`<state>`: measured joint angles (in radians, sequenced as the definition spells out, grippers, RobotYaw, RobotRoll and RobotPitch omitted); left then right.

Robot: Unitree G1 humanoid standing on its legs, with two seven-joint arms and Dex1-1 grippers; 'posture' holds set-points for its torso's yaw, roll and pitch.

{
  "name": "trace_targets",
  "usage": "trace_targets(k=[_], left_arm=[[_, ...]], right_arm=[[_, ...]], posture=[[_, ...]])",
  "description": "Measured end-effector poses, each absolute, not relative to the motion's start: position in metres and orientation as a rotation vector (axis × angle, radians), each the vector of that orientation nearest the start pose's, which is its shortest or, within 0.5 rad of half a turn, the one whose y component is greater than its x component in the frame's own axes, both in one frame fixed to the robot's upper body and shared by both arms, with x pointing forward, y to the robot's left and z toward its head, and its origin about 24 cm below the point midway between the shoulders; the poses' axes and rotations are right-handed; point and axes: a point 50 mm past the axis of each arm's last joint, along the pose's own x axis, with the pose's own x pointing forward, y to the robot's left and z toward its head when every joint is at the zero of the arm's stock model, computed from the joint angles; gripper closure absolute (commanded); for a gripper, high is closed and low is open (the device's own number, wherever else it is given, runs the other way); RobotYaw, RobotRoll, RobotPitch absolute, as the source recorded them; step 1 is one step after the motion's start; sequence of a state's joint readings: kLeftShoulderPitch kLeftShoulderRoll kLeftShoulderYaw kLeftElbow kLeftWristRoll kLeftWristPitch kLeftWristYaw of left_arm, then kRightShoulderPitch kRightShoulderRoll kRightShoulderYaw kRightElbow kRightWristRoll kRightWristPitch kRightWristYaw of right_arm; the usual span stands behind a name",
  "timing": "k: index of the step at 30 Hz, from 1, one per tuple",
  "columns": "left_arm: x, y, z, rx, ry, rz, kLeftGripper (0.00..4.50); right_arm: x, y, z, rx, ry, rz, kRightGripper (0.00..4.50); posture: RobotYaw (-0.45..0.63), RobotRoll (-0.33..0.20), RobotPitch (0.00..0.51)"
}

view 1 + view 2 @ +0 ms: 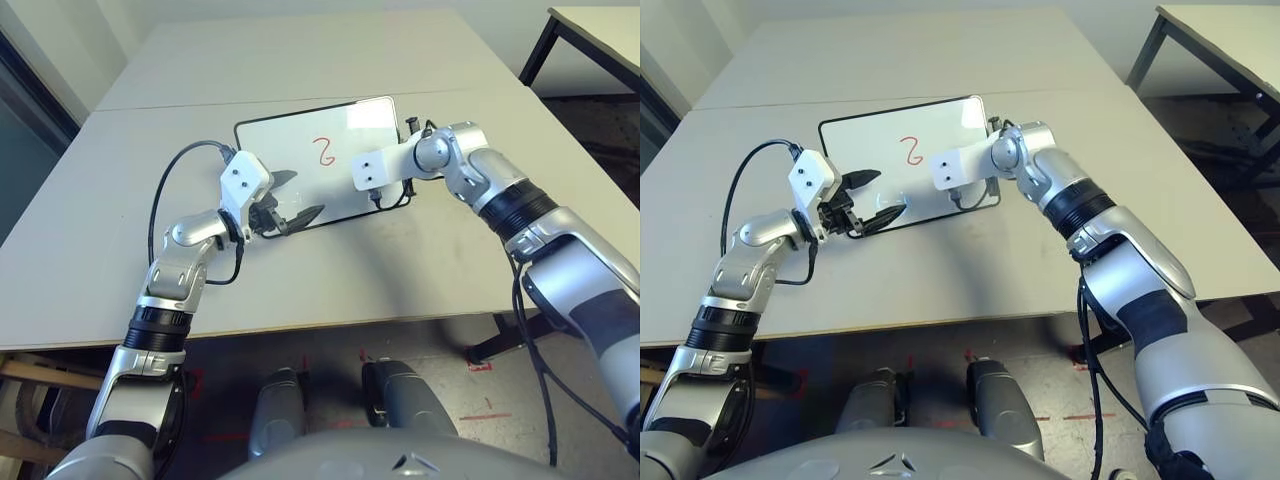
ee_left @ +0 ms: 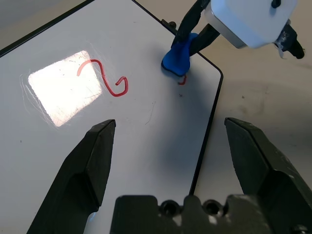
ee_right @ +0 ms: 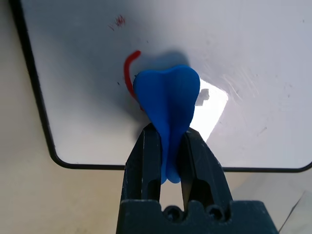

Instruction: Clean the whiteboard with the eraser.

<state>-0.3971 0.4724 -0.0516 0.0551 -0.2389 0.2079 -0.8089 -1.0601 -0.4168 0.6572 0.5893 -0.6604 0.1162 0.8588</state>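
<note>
On the counter point(image 1: 430, 275), the board point(image 1: 290, 140) lies slightly askew, a red squiggle point(image 1: 323, 152) near its middle. From the head, a white wrist housing point(image 1: 372, 168) covers part of the board's right side; the right wrist view gives the grip plainly. There the right claw point(image 3: 170, 129) is narrow, pinched on the narrow part of the blue eraser point(image 3: 168, 95), whose broad end points out past the fingertips. The eraser is at the board's right end, over or on the surface; it seems to be touching, though the shadow makes that hard to judge. A red stroke point(image 3: 128, 73) pokes out beside it, with a tiny red scribble point(image 3: 120, 20) near that. The left claw point(image 2: 170, 121) is wide and empty, above the left, near part of the board.
</note>
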Motion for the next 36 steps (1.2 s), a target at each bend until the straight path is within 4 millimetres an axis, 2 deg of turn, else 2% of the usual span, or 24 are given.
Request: trace_targets(k=[9,17,24,29,36], left_arm=[[0.305,0.170,0.129,0.284,-0.011,-0.871,0.00],[0.306,0.172,0.125,0.282,-0.001,-0.879,0.00],[0.307,0.172,0.125,0.284,-0.005,-0.882,0.00],[0.307,0.172,0.125,0.289,-0.013,-0.884,0.00],[0.307,0.172,0.125,0.292,-0.015,-0.886,0.00]], right_arm=[[0.383,-0.094,0.161,-1.623,0.283,0.855,4.14],[0.389,-0.118,0.164,-1.658,0.356,0.794,4.14],[0.393,-0.130,0.165,-1.684,0.388,0.764,4.14],[0.390,-0.125,0.165,-1.666,0.384,0.767,4.14],[0.380,-0.105,0.160,-1.640,0.342,0.817,4.14]], posture=[[-0.13,0.000,0.059],[-0.13,0.000,0.060],[-0.13,0.000,0.064],[-0.13,0.000,0.066],[-0.12,0.000,0.065]])
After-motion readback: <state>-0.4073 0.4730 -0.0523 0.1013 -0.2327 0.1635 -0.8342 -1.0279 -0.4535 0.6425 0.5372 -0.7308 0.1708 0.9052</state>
